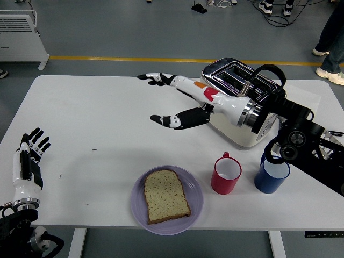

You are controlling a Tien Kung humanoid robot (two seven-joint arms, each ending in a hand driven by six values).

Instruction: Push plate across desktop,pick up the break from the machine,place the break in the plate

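A slice of bread (pixel 166 196) lies flat on the lilac plate (pixel 195 207) near the table's front edge. The cream and chrome toaster (pixel 243 101) stands at the back right with empty slots. My right hand (pixel 158 99) is open with fingers spread, raised above the table's middle, left of the toaster and well above and behind the plate. It holds nothing. My left hand (pixel 28 158) rests open at the table's left front edge.
A red mug (pixel 225 174) and a blue mug (pixel 272 173) stand right of the plate. A pen (pixel 281 123) and a metal rack (pixel 322 144) lie at the right edge. People's feet show beyond the table at the top right.
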